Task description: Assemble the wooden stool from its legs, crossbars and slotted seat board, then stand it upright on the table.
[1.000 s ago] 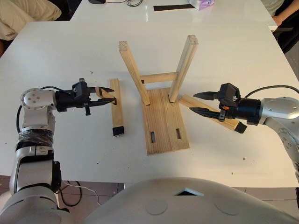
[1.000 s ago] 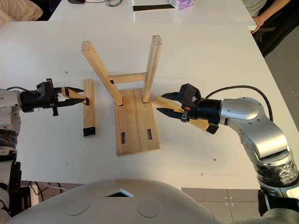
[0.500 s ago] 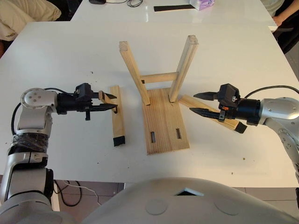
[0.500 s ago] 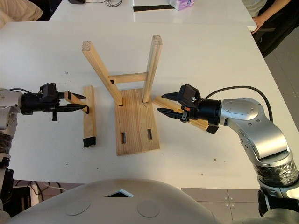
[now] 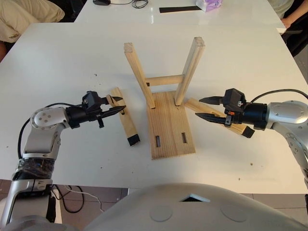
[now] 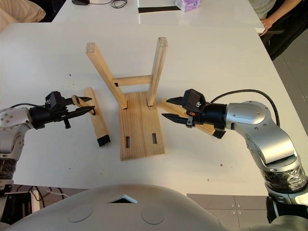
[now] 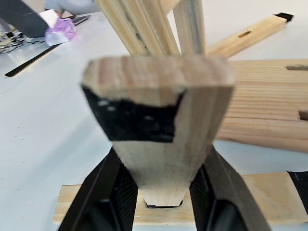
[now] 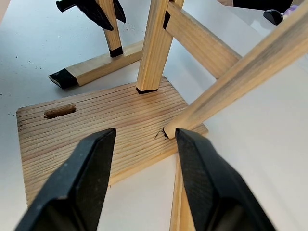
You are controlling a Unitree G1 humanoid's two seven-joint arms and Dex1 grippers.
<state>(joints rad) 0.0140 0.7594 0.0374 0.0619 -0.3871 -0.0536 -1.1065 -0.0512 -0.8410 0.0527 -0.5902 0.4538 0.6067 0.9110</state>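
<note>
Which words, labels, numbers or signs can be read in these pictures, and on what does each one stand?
No text can be read anywhere.
The purple box on the far table: any print is too small to read.
The seat board, the legs and the crossbar: bare wood with black marks, no writing.

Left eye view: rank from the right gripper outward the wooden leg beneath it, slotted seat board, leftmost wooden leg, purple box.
1. Wooden leg, under the right gripper.
2. Slotted seat board, centre.
3. Leftmost wooden leg, left side.
4. Purple box, far table.
</note>
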